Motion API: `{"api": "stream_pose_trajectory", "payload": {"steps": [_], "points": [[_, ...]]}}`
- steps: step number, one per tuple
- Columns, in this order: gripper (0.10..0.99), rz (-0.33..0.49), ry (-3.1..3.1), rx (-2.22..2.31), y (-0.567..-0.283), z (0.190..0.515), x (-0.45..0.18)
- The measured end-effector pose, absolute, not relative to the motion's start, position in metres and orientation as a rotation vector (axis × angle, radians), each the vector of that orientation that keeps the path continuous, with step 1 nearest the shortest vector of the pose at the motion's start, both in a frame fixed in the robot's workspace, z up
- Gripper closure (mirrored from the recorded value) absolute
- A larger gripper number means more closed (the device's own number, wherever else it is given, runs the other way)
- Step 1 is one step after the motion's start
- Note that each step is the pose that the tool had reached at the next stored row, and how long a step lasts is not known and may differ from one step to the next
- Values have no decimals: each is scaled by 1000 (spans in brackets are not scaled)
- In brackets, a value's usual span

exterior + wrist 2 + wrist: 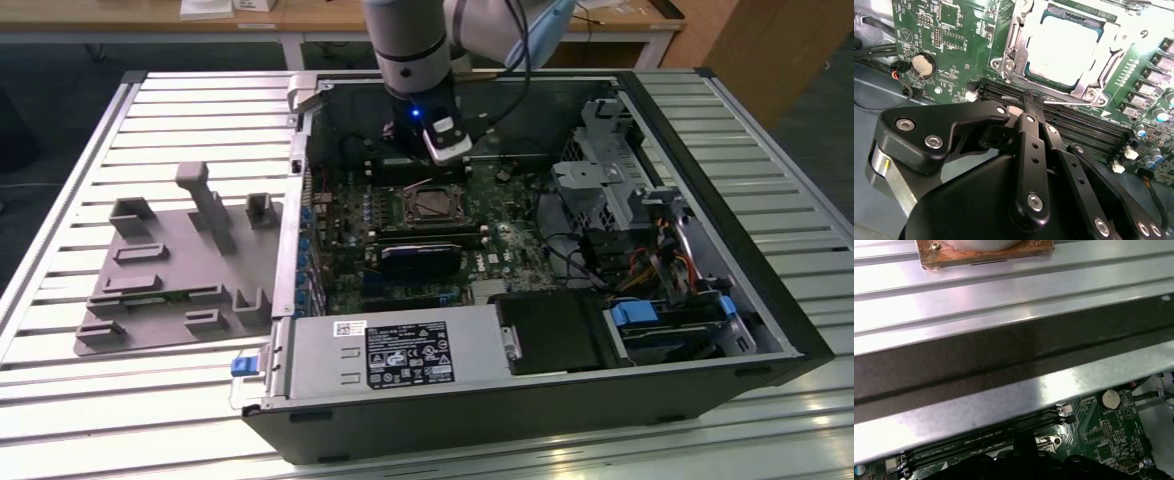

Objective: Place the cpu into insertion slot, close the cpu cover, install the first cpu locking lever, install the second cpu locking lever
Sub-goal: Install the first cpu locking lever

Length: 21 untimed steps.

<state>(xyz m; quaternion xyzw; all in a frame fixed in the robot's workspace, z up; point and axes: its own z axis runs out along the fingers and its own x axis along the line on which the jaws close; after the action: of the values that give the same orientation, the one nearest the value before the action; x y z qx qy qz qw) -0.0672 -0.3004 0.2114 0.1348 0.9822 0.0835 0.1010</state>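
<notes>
Progress check: the cpu [1061, 47], a small flat square chip with a dull silver-grey metal face, is seated in the insertion slot [434, 205]. That is the small square dark socket set in the green circuit board [954, 30], toward the board's far edge in the exterior view, inside the open black computer case [747, 300]. The cpu cover [1083, 86], a thin silvery metal square frame with a big central window, looks folded down flat around the chip, so I judge steps one and two done. Levers: a thin bright metal rod [1071, 104] runs along the socket edge nearest me. I can't tell if it is hooked, so I count both locking levers as left to do. My pincer [1030, 102], black metal fingers, is narrowed right down, tips together, nothing visible between them. The tips sit just beside the socket's near edge, over the long narrow black slots [1079, 130], close to one end of that rod; touching or not, can't tell. The chip lies just beyond the tips, apart from them, under its frame.
</notes>
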Motion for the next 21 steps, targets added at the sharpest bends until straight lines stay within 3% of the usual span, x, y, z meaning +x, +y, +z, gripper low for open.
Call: {"api": "stream_pose_trajectory", "payload": {"steps": [21], "points": [[984,233,2870,491,-293,207,-72]]}}
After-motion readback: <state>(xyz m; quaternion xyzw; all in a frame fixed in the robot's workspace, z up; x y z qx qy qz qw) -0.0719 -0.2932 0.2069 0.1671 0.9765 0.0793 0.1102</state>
